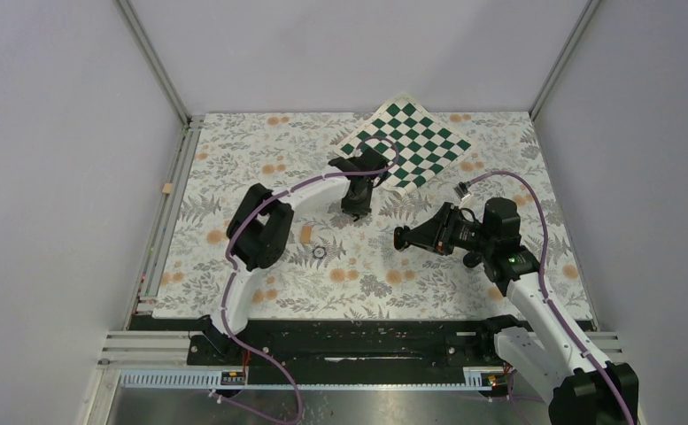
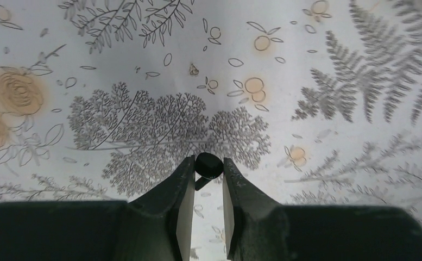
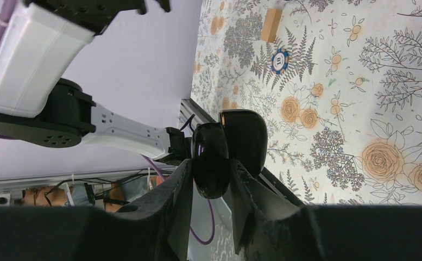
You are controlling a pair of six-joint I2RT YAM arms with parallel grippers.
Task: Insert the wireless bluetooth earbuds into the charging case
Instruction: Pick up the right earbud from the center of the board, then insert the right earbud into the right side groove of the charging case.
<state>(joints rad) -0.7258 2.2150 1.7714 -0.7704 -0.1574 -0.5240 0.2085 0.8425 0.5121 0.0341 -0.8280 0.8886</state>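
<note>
left gripper [image 2: 208, 174] pinches one earbud [image 2: 208, 165] at the very tip. right gripper [image 3: 211, 164] clamps the charging case [image 3: 208, 144], hinged open, at 4 o'clock from the left one in top view. bring bud over slowly, line it up with its well — tip grip looks slip-prone.

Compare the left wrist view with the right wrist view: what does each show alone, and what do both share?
Left wrist only: an earbud pinched in the left gripper. Right wrist only: the charging case gripped by the right gripper, a dark ring, a tan strip, the left arm. Shared: the floral tablecloth.
</note>
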